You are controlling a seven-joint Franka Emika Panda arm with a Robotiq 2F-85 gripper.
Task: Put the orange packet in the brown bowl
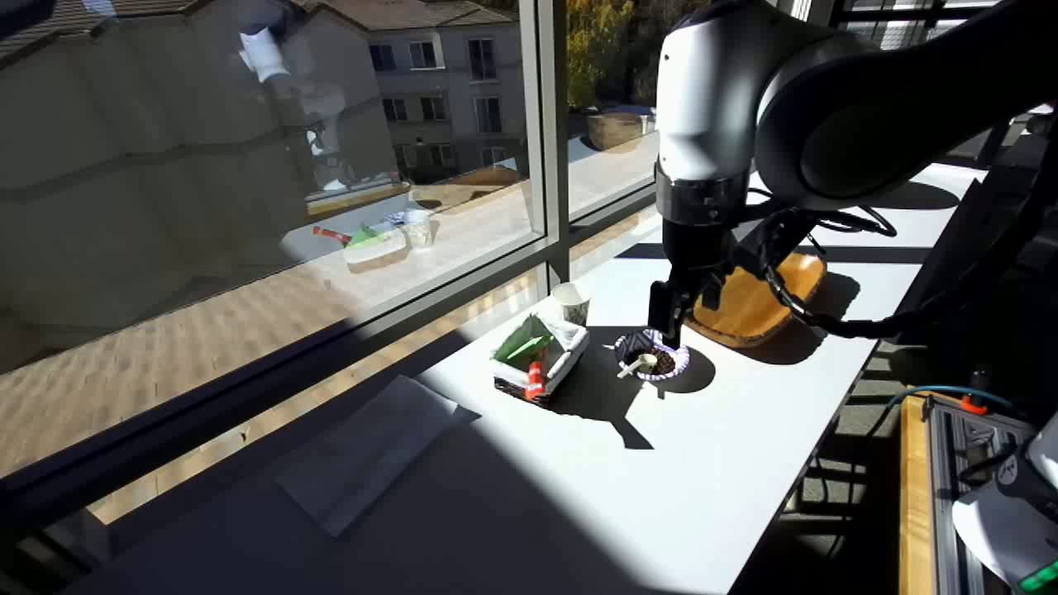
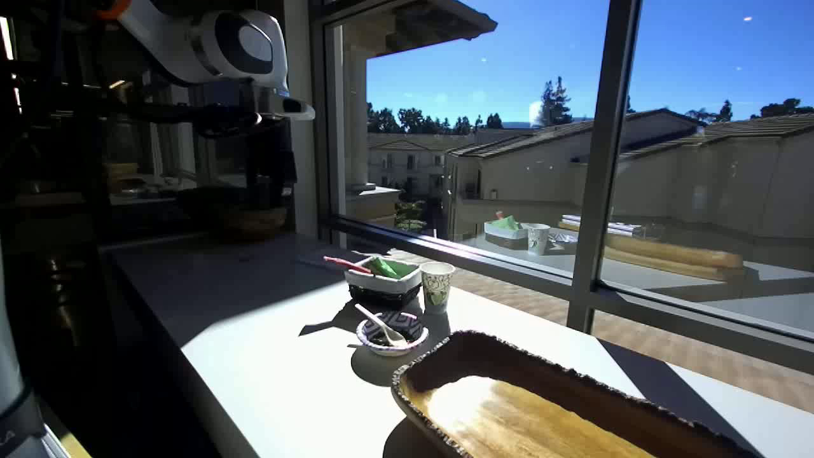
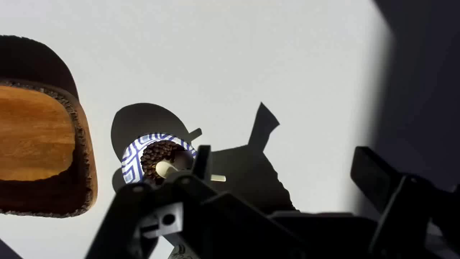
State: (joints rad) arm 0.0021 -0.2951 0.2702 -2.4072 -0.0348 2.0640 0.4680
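The orange packet (image 1: 536, 377) leans upright in a small white-lined wicker basket (image 1: 569, 357), its end above the rim; it also shows in an exterior view (image 2: 346, 264). It is hidden in the wrist view. The brown bowl (image 1: 756, 310) is wide, oblong and golden-brown, with a rough bark edge. It shows large in an exterior view (image 2: 509, 416) and at the left of the wrist view (image 3: 32, 136). My gripper (image 1: 682, 318) hangs above the table near the paper bowl, apart from the packet. In the wrist view its fingers (image 3: 282, 162) are wide apart with nothing between them.
A patterned paper bowl (image 2: 385, 346) with coffee beans and a spoon stands between basket and brown bowl. A paper cup (image 2: 437, 289) stands beside the basket. A green packet (image 1: 525, 340) is in the basket. A flat sheet (image 1: 372, 454) lies near the window (image 1: 372, 322).
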